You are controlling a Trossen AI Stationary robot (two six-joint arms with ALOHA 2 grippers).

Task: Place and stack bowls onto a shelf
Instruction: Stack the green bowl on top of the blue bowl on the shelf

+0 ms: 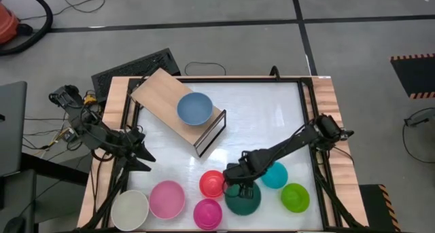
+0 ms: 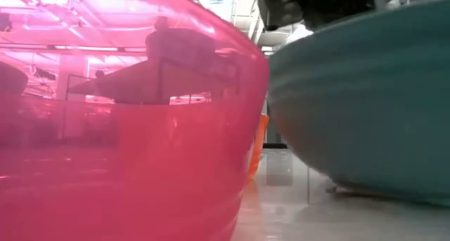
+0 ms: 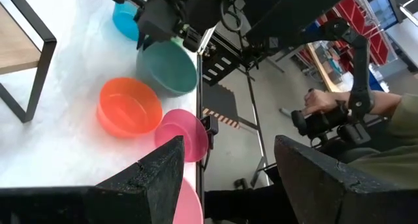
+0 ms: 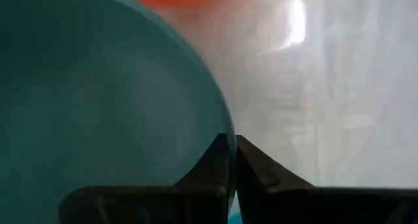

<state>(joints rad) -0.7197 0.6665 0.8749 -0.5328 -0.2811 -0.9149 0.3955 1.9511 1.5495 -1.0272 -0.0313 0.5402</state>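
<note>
Right gripper (image 1: 239,186), pinched shut on the dark green bowl (image 1: 243,199) rim, could lose this thin-edged hold, dropping it onto the red bowl (image 1: 212,184).

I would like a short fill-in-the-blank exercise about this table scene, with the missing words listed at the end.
1. The only bowl resting on the wooden shelf is the ____ one.
2. The right tool is shut on the rim of the ____ bowl.
3. The red bowl lies directly beside the dark green bowl and the ____ bowl.
4. The left tool stands ____ and holds nothing.

Missing words: blue-grey; dark green; magenta; open
</note>
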